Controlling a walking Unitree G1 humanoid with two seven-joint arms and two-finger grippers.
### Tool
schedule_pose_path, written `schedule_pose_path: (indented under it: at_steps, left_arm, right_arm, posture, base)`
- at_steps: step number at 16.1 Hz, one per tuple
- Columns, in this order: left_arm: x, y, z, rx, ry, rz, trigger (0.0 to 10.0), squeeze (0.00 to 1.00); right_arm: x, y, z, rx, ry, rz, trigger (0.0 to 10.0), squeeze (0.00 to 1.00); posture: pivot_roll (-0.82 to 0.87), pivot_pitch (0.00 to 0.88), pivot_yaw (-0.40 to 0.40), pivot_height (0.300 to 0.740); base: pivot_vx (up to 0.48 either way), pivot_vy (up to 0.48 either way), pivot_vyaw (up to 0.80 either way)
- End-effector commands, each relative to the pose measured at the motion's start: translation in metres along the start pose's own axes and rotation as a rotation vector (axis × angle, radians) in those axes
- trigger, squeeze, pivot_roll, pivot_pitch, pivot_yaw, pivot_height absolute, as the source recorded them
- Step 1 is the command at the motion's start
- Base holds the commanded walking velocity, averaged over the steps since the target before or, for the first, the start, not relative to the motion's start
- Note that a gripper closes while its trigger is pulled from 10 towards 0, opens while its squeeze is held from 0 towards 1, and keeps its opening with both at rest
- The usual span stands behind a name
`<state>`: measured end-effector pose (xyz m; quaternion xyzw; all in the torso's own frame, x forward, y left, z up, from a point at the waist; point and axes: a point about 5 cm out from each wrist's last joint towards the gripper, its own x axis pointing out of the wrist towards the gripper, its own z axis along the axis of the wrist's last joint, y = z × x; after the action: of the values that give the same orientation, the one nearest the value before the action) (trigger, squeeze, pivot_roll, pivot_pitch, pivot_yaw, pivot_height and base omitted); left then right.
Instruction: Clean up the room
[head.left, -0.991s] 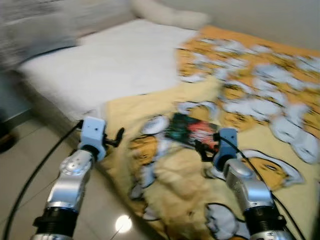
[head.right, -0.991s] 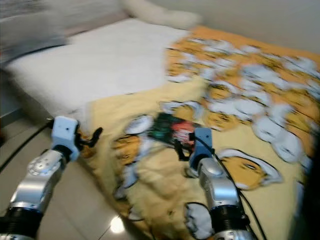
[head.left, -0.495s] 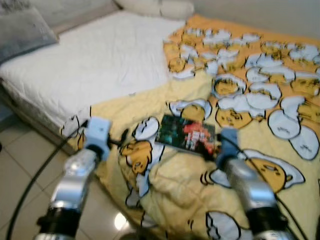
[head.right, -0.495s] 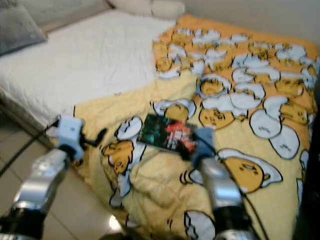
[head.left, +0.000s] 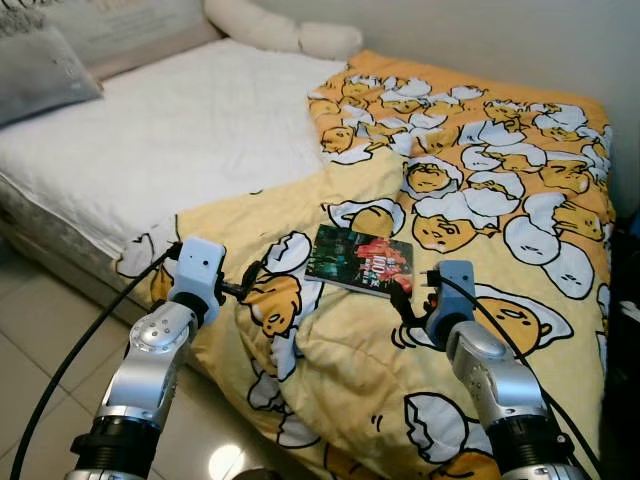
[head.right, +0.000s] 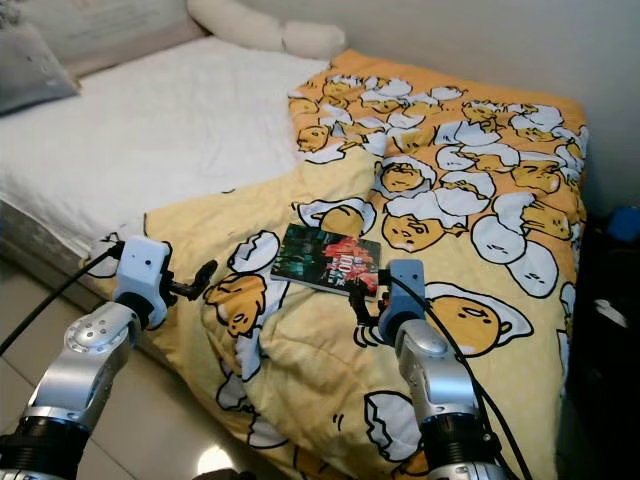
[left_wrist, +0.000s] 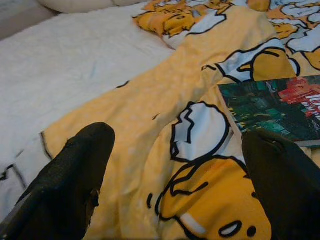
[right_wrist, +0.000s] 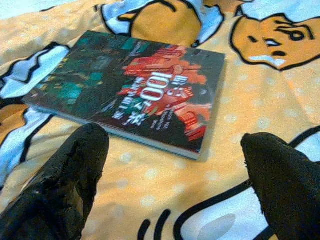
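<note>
From my remote station, both silver arms reach forward from the bottom of the head view over the near edge of a bed (head.left: 200, 140). A book (head.left: 358, 259) with a dark green and red cover lies flat at the centre of the frame, on a yellow blanket (head.left: 480, 180) printed with egg figures that spreads across the right half of the picture and spills over the bed's near edge at lower centre.

My right gripper (head.left: 414, 292) sits just right of centre, forearm angled up from the lower right corner, its black fingers pointing up and left at the book's near right corner. In the right wrist view the two fingers (right_wrist: 65, 185) stand spread wide apart with nothing between them, the book (right_wrist: 130, 87) lying just beyond their tips on the blanket.

My left gripper (head.left: 250, 284) is at left centre, forearm rising from the lower left corner and wrist turned so the fingers point right, toward the book's left edge but short of it. The left wrist view shows these fingers (left_wrist: 65, 185) likewise parted and empty above the blanket, the book (left_wrist: 272, 107) at the right edge of that frame.

A bare white mattress fills the upper left, with a grey pillow (head.left: 40, 75) at the top left corner and a white pillow (head.left: 280, 35) along the top. Pale floor tiles (head.left: 40, 350) occupy the lower left.
</note>
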<state>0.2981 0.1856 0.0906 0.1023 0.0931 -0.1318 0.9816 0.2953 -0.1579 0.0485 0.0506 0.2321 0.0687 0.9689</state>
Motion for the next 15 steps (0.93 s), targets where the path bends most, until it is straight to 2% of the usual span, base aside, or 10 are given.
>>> schedule_pose_path:
  at_steps: [1,10,15]
  left_arm:
    - [-0.0005,0.0005,-0.0011,0.011,0.011,-0.008,10.0,0.73]
    - [-0.0003,0.0003,-0.002,0.019,0.02,-0.012,10.0,0.71]
    - [-0.0004,0.0001,-0.0021,0.018,0.023,-0.002,10.0,0.55]
  right_arm:
    - [0.0002,0.0008,0.0031,0.011,-0.01,0.006,10.0,0.0]
    - [0.0004,0.0015,0.0037,0.01,-0.007,0.01,10.0,0.0]
    - [-0.0003,0.0006,0.0036,0.016,-0.008,0.004,10.0,0.0]
  posture:
    - [0.03,0.0,0.015,0.74]
    - [0.03,0.0,0.015,0.74]
    - [0.03,0.0,0.014,0.74]
  base:
    - [0.0,0.0,0.0]
    - [0.0,0.0,0.0]
    - [0.0,0.0,0.0]
